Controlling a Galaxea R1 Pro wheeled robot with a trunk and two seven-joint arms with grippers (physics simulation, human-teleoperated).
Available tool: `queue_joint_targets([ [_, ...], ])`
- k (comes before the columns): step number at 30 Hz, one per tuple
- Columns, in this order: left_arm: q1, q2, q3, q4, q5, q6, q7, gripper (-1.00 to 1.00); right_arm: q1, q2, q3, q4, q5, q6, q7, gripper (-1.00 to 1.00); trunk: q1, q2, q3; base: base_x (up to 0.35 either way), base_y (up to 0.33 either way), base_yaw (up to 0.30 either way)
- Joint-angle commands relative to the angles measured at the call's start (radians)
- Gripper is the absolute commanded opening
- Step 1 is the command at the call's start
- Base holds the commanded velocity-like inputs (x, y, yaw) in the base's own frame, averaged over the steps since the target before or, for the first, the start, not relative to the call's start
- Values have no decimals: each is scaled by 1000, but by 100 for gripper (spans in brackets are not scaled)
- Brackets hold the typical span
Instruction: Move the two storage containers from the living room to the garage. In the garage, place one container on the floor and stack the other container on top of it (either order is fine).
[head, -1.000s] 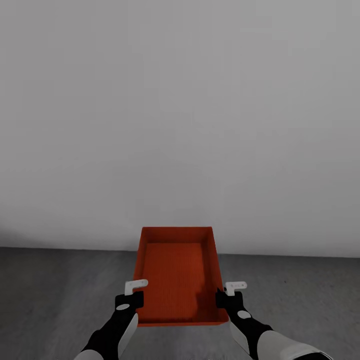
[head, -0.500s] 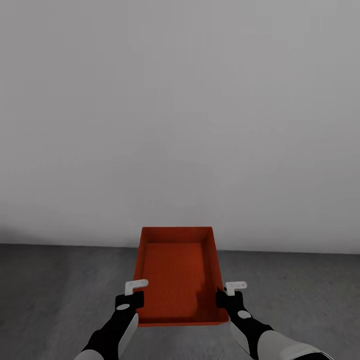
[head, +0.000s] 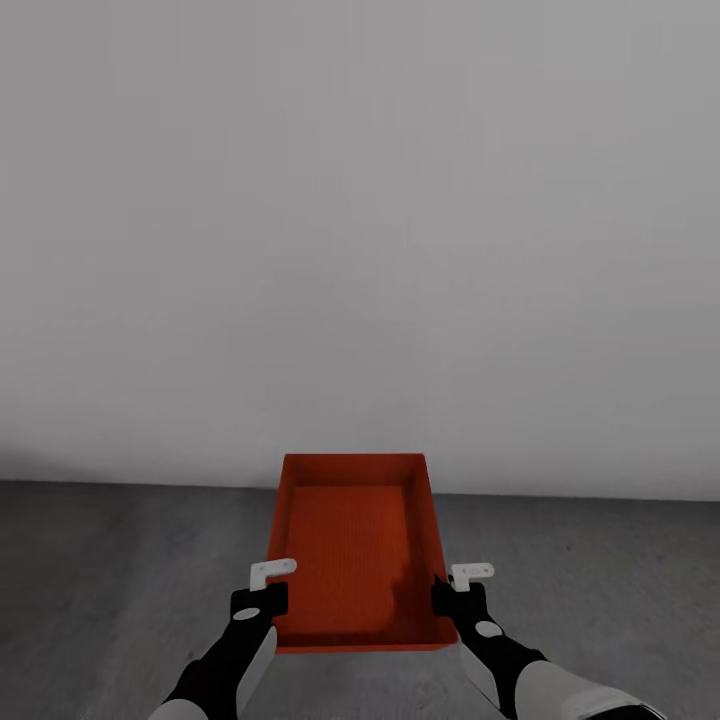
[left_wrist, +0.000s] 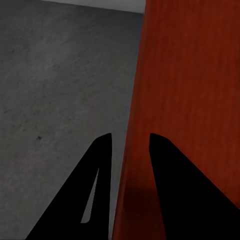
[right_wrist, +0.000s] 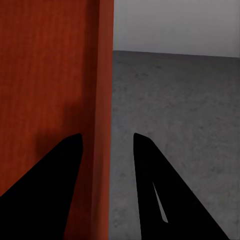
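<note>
One orange-red storage container (head: 350, 540) hangs level in front of me, held between both arms over the dark grey concrete floor (head: 120, 570) of the garage. My left gripper (head: 268, 590) is shut on its left side wall, one finger inside and one outside. In the left wrist view that gripper (left_wrist: 130, 140) straddles the ribbed container wall (left_wrist: 190, 100). My right gripper (head: 452, 590) is shut on the right side wall in the same way. In the right wrist view it (right_wrist: 107, 137) clasps the container rim (right_wrist: 50, 75). The bin is empty.
A plain pale grey wall (head: 360, 220) rises straight ahead and meets the floor just beyond the container's far end. Bare concrete (right_wrist: 175, 110) stretches to both sides, and the left wrist view has speckled floor (left_wrist: 55, 90) beside the bin.
The line where wall meets floor sits slightly higher in the picture than a second ago, so the camera has shifted. Container and both grippers keep their places in the view.
</note>
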Motion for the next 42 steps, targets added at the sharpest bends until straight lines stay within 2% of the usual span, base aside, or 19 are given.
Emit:
queue_joint_targets([
  [1,-1,1,0,-5,19,4,-2,-100,-1,-3,-60,2,-16,-4,-2,-100,0,-1,-3,0,0,0],
  [42,-1,1,-1,-6,19,4,-3,-100,-1,-3,-60,2,-16,-4,1,-100,0,-1,-68,0,0,0],
])
